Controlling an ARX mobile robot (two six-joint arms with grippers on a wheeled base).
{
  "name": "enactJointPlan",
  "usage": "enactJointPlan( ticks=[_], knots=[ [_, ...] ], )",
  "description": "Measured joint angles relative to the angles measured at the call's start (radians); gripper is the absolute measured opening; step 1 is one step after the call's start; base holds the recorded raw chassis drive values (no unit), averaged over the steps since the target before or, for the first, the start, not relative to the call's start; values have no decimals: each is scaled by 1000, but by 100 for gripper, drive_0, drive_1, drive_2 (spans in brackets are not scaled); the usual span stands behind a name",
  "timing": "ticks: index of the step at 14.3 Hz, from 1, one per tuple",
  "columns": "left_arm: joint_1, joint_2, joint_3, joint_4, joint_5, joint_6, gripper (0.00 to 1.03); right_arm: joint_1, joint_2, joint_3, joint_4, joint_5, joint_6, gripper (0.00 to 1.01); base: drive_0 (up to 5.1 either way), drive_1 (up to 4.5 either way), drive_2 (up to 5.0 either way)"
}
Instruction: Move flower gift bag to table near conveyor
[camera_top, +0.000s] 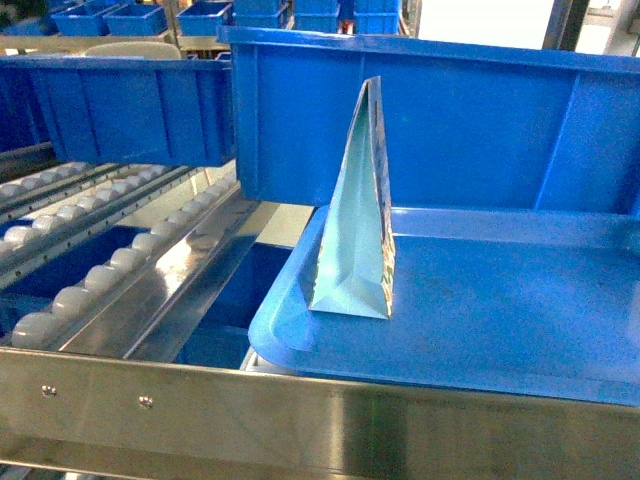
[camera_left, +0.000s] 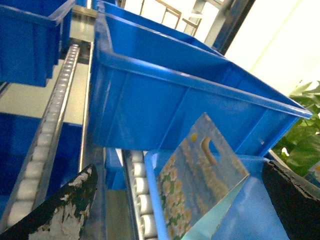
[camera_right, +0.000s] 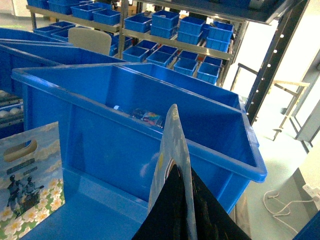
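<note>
The flower gift bag (camera_top: 356, 215) stands upright on the blue tray (camera_top: 500, 310), just in front of the big blue bin (camera_top: 480, 120) and beside the conveyor (camera_top: 90, 270); it has not been lifted yet. The white counter is in no view.

The left end effector (camera_left: 180, 175) is spread wide, with one finger on either side of the bag and neither touching it. The right end effector (camera_right: 175, 200) is pinched narrow on a thin patterned sheet (camera_right: 171, 145) (perhaps a second bag, though seen edge-on I cannot tell).

For a good grasp, I would bring the left fingers in near the handle cut-out (camera_left: 208, 150), where the paper is likely stiffest. Close gently so the bag does not crumple, then lift straight up before swinging clear of the bin wall.
</note>
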Motion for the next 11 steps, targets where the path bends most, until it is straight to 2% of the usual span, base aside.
enactJointPlan(
  ticks=[6, 10, 11],
  knots=[
    [-84, 304, 180, 55, -68, 170, 98, -6, 2, 0, 1, 0, 0, 2, 0, 0, 0],
    [-184, 406, 298, 61, -87, 253, 98, -6, 2, 0, 1, 0, 0, 2, 0, 0, 0],
    [-193, 431, 327, 43, -89, 263, 98, -6, 2, 0, 1, 0, 0, 2, 0, 0, 0]
  ],
)
